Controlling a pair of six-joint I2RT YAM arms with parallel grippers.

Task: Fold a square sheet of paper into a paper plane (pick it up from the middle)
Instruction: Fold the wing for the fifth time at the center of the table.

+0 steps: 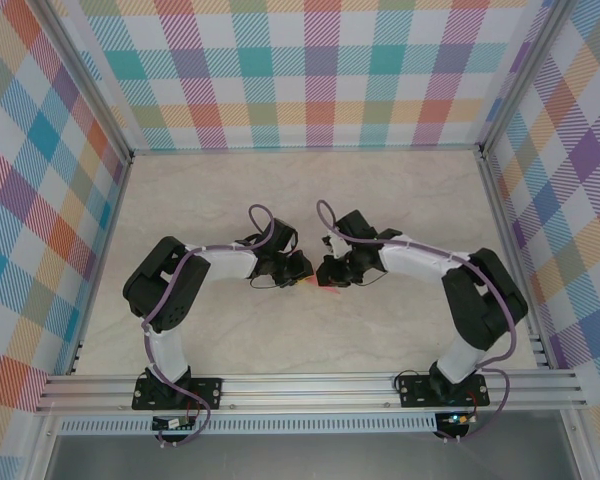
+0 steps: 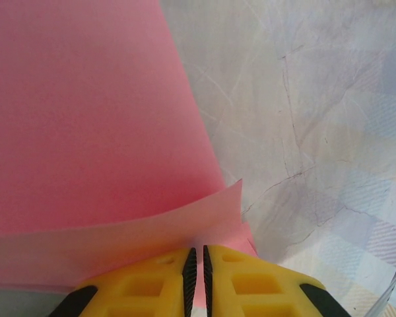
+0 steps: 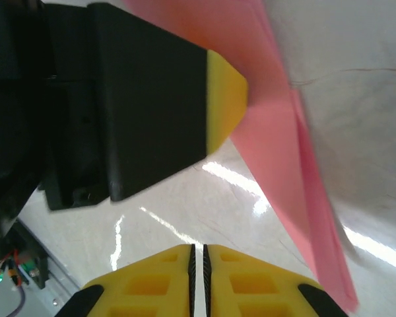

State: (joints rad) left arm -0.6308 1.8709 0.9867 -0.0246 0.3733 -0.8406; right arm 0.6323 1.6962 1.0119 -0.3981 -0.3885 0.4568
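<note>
No pinch holds it: your left claw [image 2: 197, 256] rests on the square sheet of paper [image 2: 86, 119]; your right claw [image 3: 198, 252] is pressed together, empty. Light, floppy, tear-prone: grip edges gently.

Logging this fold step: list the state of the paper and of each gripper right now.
paper sheet: folded into layers, one flap curling up, one edge pressed down.
left gripper: nearly shut, pressing on top of the paper sheet.
right gripper: shut, nothing seen between its fingers, the sheet off to one side.
</note>
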